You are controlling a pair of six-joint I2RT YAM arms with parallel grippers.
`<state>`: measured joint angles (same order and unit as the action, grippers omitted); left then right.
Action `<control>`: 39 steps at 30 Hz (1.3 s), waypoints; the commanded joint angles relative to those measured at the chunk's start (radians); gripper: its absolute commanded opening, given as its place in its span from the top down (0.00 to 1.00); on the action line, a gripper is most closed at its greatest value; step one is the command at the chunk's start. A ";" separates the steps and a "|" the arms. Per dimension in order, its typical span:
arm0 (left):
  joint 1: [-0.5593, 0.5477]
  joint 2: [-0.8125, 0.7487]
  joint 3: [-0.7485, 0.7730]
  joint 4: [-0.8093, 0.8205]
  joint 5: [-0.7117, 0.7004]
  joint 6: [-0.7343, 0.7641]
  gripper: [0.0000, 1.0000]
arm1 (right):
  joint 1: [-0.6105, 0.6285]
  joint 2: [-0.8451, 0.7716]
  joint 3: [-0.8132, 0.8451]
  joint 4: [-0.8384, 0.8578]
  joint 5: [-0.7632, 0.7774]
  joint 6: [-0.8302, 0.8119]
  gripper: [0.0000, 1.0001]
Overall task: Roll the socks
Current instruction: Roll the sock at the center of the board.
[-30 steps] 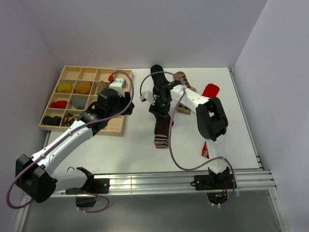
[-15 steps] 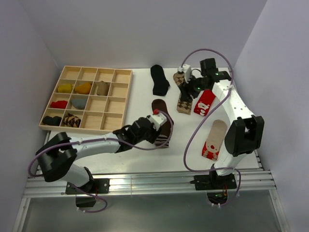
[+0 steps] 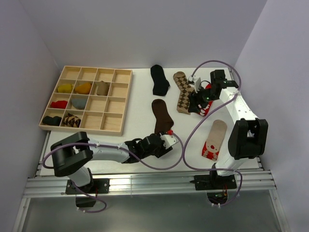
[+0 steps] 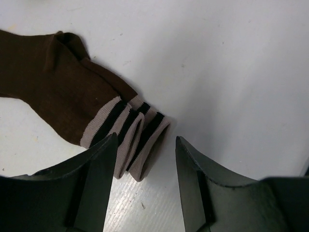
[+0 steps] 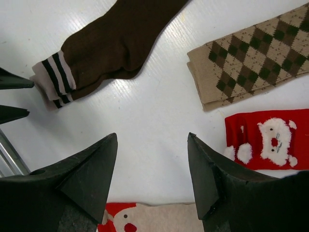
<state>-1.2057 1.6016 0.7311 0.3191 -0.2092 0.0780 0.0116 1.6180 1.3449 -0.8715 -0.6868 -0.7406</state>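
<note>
A white worktop [image 3: 140, 104] sits in a plain booth with pale grey walls [image 3: 145, 34] at the back and both sides. Metal rails [image 3: 159, 183] run along its near edge, where both arm bases are bolted.

At the left stands a pale wooden grid tray [image 3: 96, 130]. Several compartments on its left side hold rolled sock bundles [image 3: 65, 88] in yellow, mustard, red, grey, black and argyle.

Loose socks lie flat across the middle and right. A black sock [image 3: 158, 79] is near the back wall, with a brown argyle sock [image 3: 182, 92] just beside it. A dark brown sock [image 3: 161, 113] lies in the centre, its striped end pointing to the near edge. A red sock with a white figure [image 5: 268, 137] lies to the right of the argyle one, and a tan and red sock [image 3: 212, 140] lies nearer the front.

The left claw [image 4: 146, 137] is low at the dark brown sock's striped end, jaws apart, gripping nothing. The right claw [image 5: 152, 136] hangs over the socks at the right, jaws wide apart and empty.
</note>
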 commanded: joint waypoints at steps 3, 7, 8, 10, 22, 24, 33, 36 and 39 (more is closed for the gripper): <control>-0.006 0.076 0.008 0.064 -0.027 0.068 0.44 | -0.033 -0.063 -0.010 -0.011 -0.053 -0.034 0.33; -0.006 0.103 0.011 0.070 -0.044 0.092 0.44 | -0.038 -0.075 -0.021 -0.017 -0.053 -0.045 0.33; -0.006 0.104 0.011 0.071 -0.047 0.097 0.44 | -0.039 -0.075 -0.023 -0.017 -0.051 -0.046 0.33; -0.006 0.122 0.021 0.066 -0.058 0.103 0.44 | -0.041 -0.073 -0.029 -0.021 -0.056 -0.054 0.33; 0.044 0.195 0.140 -0.112 0.053 0.023 0.91 | -0.044 -0.081 -0.052 -0.012 -0.072 -0.069 0.34; 0.058 0.198 0.189 -0.182 0.118 -0.001 0.94 | -0.042 -0.079 -0.053 -0.023 -0.080 -0.085 0.34; 0.236 0.337 0.543 -0.560 0.551 -0.194 0.99 | -0.044 -0.122 -0.141 -0.008 -0.138 -0.160 0.34; 0.297 0.382 0.614 -0.629 0.672 -0.254 0.99 | -0.045 -0.141 -0.168 0.002 -0.155 -0.186 0.34; 0.356 0.419 0.654 -0.673 0.776 -0.311 1.00 | -0.055 -0.159 -0.193 -0.010 -0.192 -0.235 0.34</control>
<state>-0.8886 1.9900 1.3357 -0.2398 0.3794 -0.1410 -0.0284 1.5085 1.1690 -0.8867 -0.8158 -0.9039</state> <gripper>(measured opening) 0.086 0.658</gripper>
